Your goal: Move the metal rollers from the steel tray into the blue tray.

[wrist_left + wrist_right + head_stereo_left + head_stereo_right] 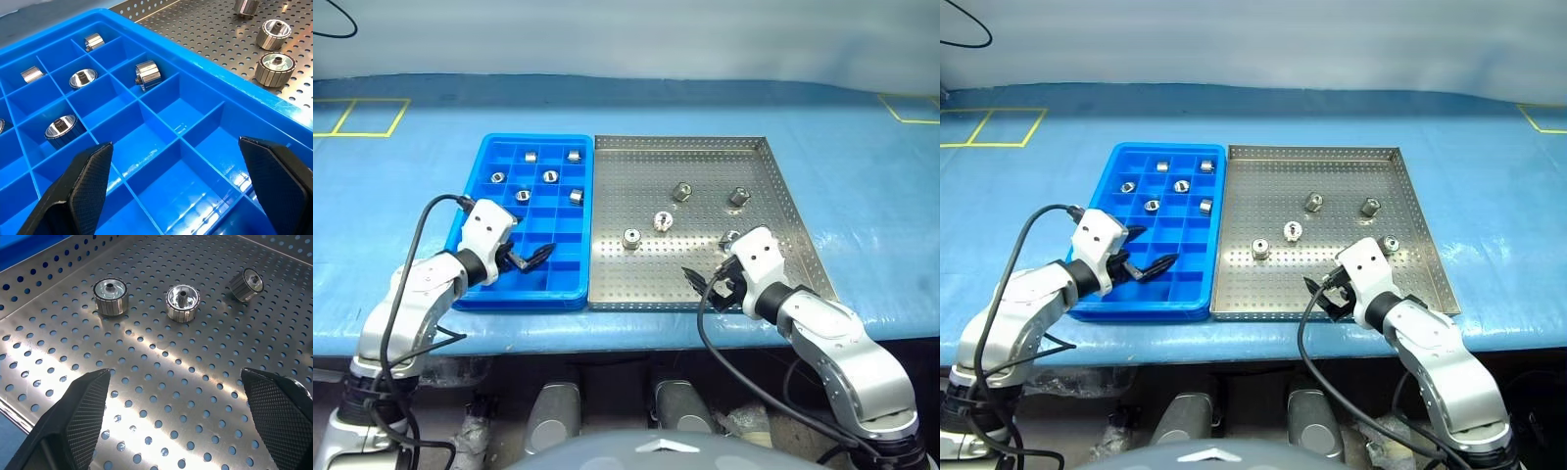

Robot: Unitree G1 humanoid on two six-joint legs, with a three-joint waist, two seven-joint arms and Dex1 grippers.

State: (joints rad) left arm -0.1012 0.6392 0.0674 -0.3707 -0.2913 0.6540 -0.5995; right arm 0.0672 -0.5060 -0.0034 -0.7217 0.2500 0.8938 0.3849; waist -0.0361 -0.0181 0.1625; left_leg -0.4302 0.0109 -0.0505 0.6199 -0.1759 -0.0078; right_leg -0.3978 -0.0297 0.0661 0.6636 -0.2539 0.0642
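Note:
The steel tray [625, 181] lies right of the blue tray [521, 303], and the two touch. Several metal rollers [681, 191] stand scattered on the steel tray's perforated floor; three show close in the right wrist view [182, 302]. Several more rollers [550, 176] sit one per compartment in the blue tray's far rows [147, 75]. My left gripper [526, 258] hangs open over the blue tray's near compartments, holding nothing. My right gripper [710, 283] is open and empty above the steel tray's near edge, partly covering one roller [732, 236].
Both trays rest on a blue table cover [862, 196] with its front edge just behind my arms. Yellow tape marks [357, 117] sit at the far left and far right. Black cables [421, 225] loop off both wrists.

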